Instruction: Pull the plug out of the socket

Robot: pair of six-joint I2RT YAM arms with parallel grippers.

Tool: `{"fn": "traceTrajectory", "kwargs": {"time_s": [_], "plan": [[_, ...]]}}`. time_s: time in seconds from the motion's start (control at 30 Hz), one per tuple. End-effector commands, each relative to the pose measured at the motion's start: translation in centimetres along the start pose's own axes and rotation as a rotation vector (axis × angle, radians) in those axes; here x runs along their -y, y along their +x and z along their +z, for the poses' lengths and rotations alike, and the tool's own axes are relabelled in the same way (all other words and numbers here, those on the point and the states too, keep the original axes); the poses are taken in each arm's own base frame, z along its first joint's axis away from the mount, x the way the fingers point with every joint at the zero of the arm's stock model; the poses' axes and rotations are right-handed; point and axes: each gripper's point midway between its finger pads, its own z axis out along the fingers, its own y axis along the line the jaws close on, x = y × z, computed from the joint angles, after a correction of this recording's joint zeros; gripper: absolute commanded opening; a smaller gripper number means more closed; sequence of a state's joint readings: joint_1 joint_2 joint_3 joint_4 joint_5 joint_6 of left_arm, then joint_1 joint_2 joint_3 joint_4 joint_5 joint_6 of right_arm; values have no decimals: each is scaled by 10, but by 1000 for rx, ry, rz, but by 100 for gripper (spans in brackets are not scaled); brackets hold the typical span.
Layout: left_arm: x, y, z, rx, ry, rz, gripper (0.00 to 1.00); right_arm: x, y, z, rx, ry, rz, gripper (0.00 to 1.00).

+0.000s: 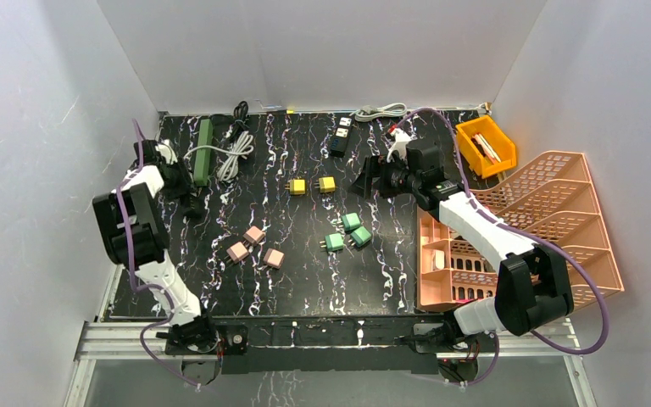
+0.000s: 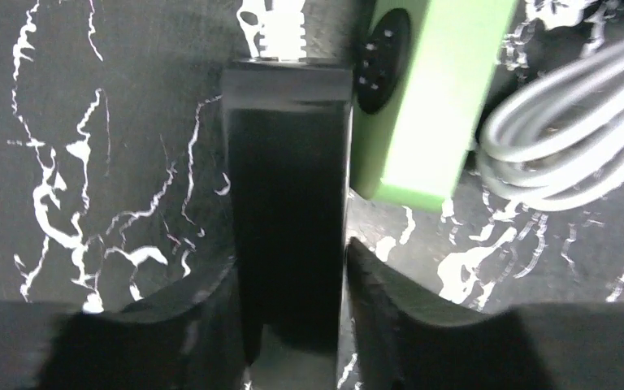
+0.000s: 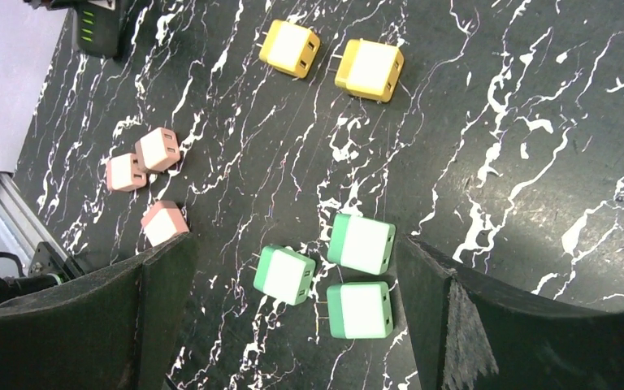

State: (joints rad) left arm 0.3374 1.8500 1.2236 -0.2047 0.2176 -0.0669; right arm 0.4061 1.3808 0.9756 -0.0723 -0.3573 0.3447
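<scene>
You are opening the left gripper [image 2: 288, 280] around the black plug [image 2: 288, 179]. Its two fingers [image 2: 191, 305] are easing away from the plug's long sides, partly open. They are sitting low on the housing and leaving the cord end free. A grip there would make sense for a straight pull, since the flat sides would give you the most contact and the least chance of twisting.

The plug is lying at the far left of the table, just beside the end of the green power strip [image 2: 422, 106], whose dark socket face [image 2: 382, 57] is facing it. From the wrist view you cannot tell whether the prongs are seated or clear. The plug is showing as a glossy black rectangular block with a white ribbed strain relief [image 2: 280, 28] at its far end. A coil of white cable [image 2: 569, 130] is resting to the right of the strip.

You are holding the right gripper [image 3: 292, 244] spread wide and empty, hovering over the loose green adapters [image 3: 361, 244] and well apart from the work, probably so it is not crowding the left arm.
</scene>
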Motion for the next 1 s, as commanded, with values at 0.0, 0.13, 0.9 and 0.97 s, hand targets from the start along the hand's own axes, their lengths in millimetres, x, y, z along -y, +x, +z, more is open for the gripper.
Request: {"fn": "traceTrajectory", "kwargs": {"time_s": [0.0, 0.13, 0.9, 0.97], "plan": [[-6, -12, 0, -32, -23, -4, 59, -7, -6, -2, 28, -37, -5, 98], [-10, -28, -21, 28, -80, -23, 98, -3, -5, -4, 20, -7, -14, 98], [174, -15, -211, 595, 396, 112, 98, 88, -52, -71, 410, 625, 154, 98], [166, -22, -211, 588, 337, 57, 98, 86, -53, -70, 408, 618, 156, 98]]}}
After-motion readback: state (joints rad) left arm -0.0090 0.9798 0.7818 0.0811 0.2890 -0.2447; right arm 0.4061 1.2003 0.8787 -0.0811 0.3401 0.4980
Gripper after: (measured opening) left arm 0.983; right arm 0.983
